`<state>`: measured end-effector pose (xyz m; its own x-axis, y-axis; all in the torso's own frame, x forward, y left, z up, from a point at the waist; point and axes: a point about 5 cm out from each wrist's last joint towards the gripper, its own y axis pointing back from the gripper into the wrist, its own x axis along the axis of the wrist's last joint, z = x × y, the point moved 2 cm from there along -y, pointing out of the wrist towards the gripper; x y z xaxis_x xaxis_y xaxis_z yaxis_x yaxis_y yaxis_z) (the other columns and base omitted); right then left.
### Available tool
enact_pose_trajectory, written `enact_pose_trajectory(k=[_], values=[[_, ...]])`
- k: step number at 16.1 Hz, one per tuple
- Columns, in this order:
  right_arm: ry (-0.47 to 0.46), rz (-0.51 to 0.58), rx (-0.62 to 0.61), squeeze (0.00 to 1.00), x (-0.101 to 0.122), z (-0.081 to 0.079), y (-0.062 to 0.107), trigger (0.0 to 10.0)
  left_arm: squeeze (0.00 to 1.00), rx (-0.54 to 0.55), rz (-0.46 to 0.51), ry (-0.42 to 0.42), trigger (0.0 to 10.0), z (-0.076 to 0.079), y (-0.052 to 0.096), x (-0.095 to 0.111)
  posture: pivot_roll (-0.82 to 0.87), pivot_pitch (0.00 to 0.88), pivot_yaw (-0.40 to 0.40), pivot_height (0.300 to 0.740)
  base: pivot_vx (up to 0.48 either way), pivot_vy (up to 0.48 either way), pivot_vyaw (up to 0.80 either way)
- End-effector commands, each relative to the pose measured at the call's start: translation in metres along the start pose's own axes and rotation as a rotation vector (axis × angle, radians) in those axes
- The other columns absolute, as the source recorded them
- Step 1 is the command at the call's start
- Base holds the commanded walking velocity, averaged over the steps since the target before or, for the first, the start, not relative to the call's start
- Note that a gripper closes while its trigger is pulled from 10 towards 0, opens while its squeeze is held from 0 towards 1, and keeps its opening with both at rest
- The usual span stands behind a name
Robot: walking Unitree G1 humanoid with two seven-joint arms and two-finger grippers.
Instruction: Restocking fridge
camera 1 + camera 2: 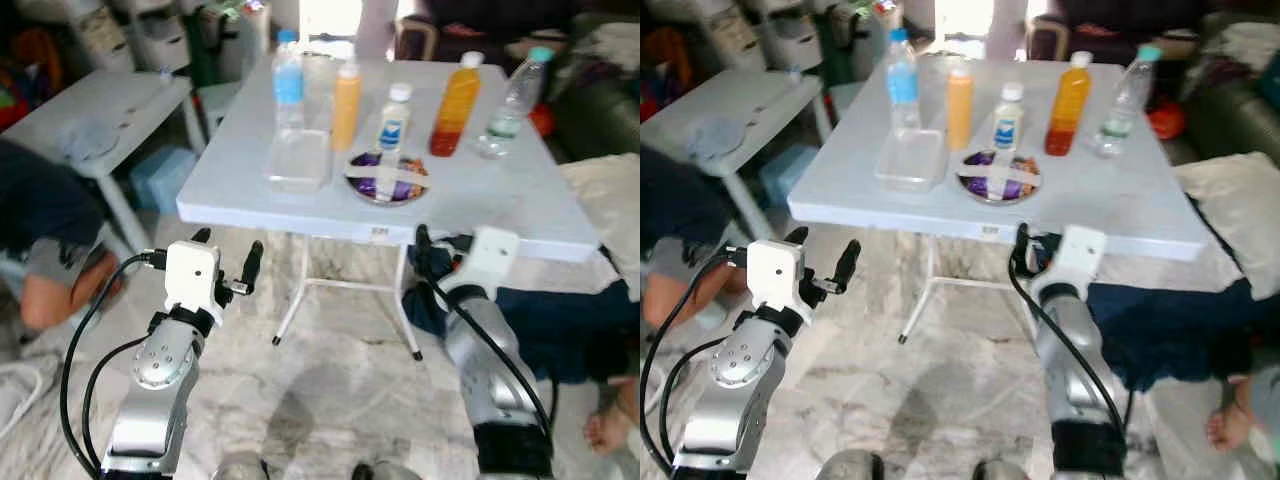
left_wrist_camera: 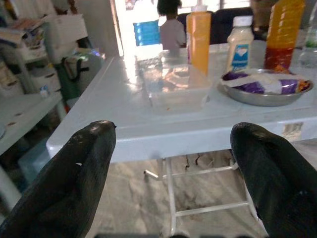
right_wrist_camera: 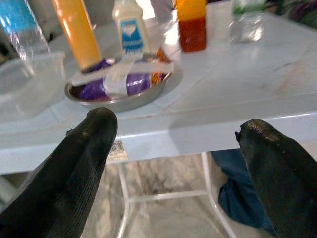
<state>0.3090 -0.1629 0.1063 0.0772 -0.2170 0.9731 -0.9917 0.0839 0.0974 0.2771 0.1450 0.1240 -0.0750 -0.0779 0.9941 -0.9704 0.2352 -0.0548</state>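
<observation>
Stock for the fridge, on white folding table (image 1: 470, 205), near half:
- clear plastic container (image 1: 299, 160), lidded, nearest the front-left edge.
- steel bowl (image 1: 386, 179) just beside it, with purple packets under pale strips.
- blue-labelled water bottle (image 1: 288, 85), behind the container.
- yellow-orange bottle (image 1: 346, 102), between water bottle and small white bottle (image 1: 394, 118).
- tall orange juice bottle (image 1: 455, 105), darker toward the base.
- clear bottle with teal cap (image 1: 513, 98), far right, near the table corner.

Grippers, both short of the table edge and higher than its top, holding nothing:
- left gripper (image 1: 225, 262), fingers spread wide, aimed at the container.
- right gripper (image 3: 178, 148), fingers likewise parted, aimed at the bowl.

Handling note, as judgement: approach stage, nothing lifted yet. Best kept above the tabletop when reaching in, to avoid catching the rim. Container and bowl closest; bottles upright and close together, so likely easier to take from the outer ends, gripped low on the body to avoid tipping neighbours.

Surroundings: a person's leg (image 1: 55, 290) at left, a bare foot (image 1: 610, 425) at right, marbled floor (image 1: 330, 390).
</observation>
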Motion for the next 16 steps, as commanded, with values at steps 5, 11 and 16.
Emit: enact_pose_trajectory(k=[5,11,16], values=[[0.053,0.014,-0.021,0.00,0.001,0.014,0.010,10.0,0.00,0.041,0.010,-0.068,10.0,-0.018,-0.003,-0.001,0.07,0.000,0.007,0.740,0.329,0.350,0.00],[0.080,0.017,-0.037,0.00,0.002,0.019,0.015,10.0,0.00,0.143,-0.027,-0.094,10.0,-0.034,0.002,-0.008,0.03,0.000,0.039,0.740,0.042,0.056,0.00],[0.088,-0.026,-0.043,0.00,-0.007,0.023,0.020,10.0,0.00,0.089,-0.022,-0.039,10.0,-0.028,0.001,-0.010,0.02,0.000,0.031,0.740,0.226,0.000,-0.32]])
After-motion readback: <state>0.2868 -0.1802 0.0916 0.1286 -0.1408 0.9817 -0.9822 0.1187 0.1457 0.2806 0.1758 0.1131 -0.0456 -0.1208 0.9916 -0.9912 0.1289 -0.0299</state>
